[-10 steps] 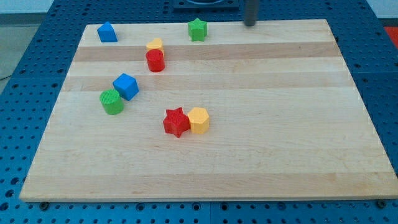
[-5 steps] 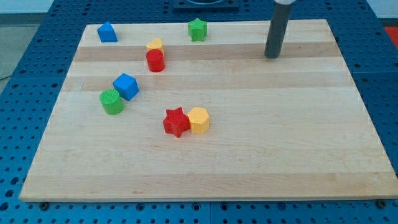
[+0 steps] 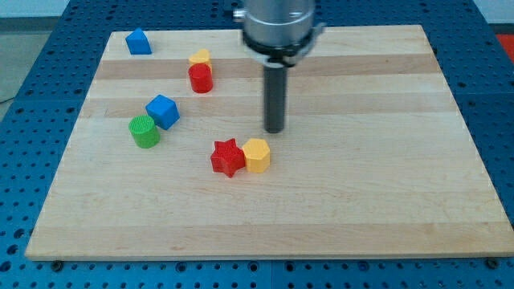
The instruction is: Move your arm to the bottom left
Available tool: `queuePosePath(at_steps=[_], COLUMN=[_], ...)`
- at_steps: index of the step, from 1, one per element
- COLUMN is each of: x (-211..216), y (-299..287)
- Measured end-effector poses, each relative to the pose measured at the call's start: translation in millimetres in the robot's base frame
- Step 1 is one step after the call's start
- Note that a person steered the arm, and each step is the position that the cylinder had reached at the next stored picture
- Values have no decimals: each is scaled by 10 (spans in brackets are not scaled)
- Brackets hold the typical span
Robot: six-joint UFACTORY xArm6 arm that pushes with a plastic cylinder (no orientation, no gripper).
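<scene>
My tip (image 3: 275, 130) rests on the wooden board (image 3: 361, 193) near its middle, just above and to the right of the yellow hexagon block (image 3: 257, 155), apart from it. The red star block (image 3: 227, 157) touches the yellow hexagon's left side. The arm's grey body hides the green star block seen earlier near the view's top.
A green cylinder (image 3: 144, 131) and a blue cube (image 3: 163, 111) sit together at the view's left. A red cylinder (image 3: 200, 79) touches a small yellow block (image 3: 199, 57) above it. A blue block (image 3: 138, 41) sits at the top left corner.
My tip has moved from the board's top right down and left to the middle, close to the yellow hexagon. The arm now covers the green star. No block has moved.
</scene>
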State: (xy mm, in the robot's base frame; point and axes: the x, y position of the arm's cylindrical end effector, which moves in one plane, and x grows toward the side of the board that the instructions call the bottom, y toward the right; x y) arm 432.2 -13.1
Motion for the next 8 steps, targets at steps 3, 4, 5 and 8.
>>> queuePosePath(at_steps=[3,4,5,8], x=[10,10,192,931], y=[-810,-810,-886,-2069])
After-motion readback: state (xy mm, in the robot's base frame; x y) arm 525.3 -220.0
